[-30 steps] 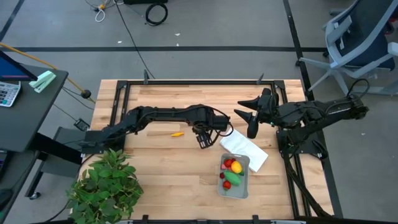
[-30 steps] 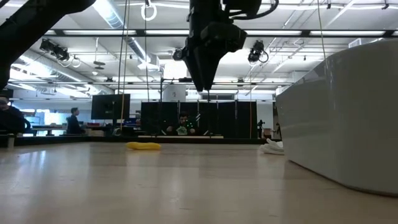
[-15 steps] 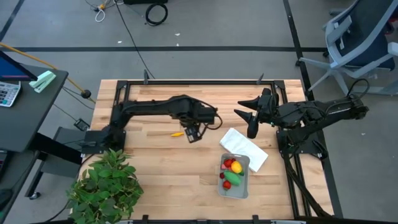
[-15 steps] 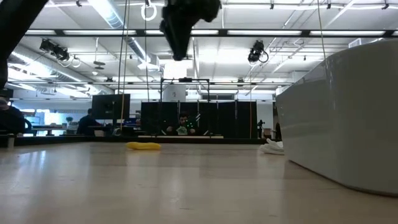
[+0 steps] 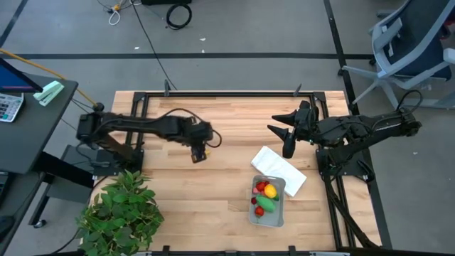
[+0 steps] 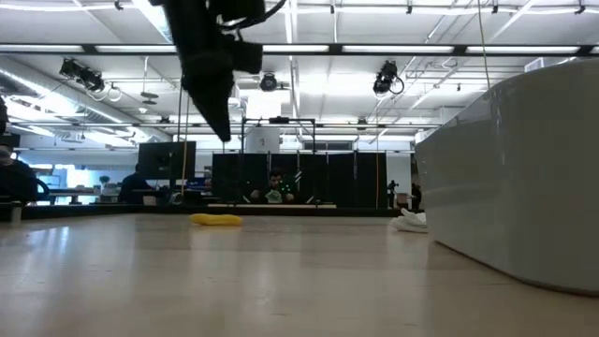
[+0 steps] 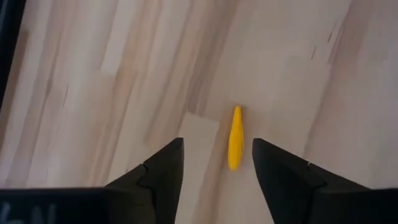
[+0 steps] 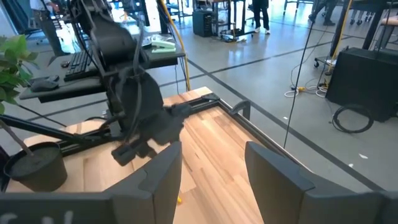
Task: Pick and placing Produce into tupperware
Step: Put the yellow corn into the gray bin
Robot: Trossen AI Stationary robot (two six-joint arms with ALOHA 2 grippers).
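The thin orange-yellow piece [image 7: 235, 138] lies flat on the wooden table, and in the low view [image 6: 216, 220] it rests under my left gripper. My left gripper [image 7: 217, 142] hovers above it, open, fingers pointing down [image 6: 223, 131]; in the high view the gripper [image 5: 197, 153] partly covers the piece. The tupperware [image 5: 281, 213] stands toward the near right and holds red, yellow and green produce [image 5: 265, 197]. My right gripper [image 5: 283, 139] waits open, raised at the far right, beyond the tupperware.
A white cloth [image 5: 279, 169] lies under the tupperware's far end. A large leafy plant [image 5: 121, 213] stands at the near left corner. A black frame [image 5: 227, 94] runs along the table's far edge. Bare wood lies around the orange-yellow piece. People show far off in the room.
My left gripper has travelled from beside the white cloth toward the table's left, rising on the way and coming down again, and now stands over the orange-yellow piece. Its arm has folded back toward the left edge. The piece and the tupperware have stayed put.
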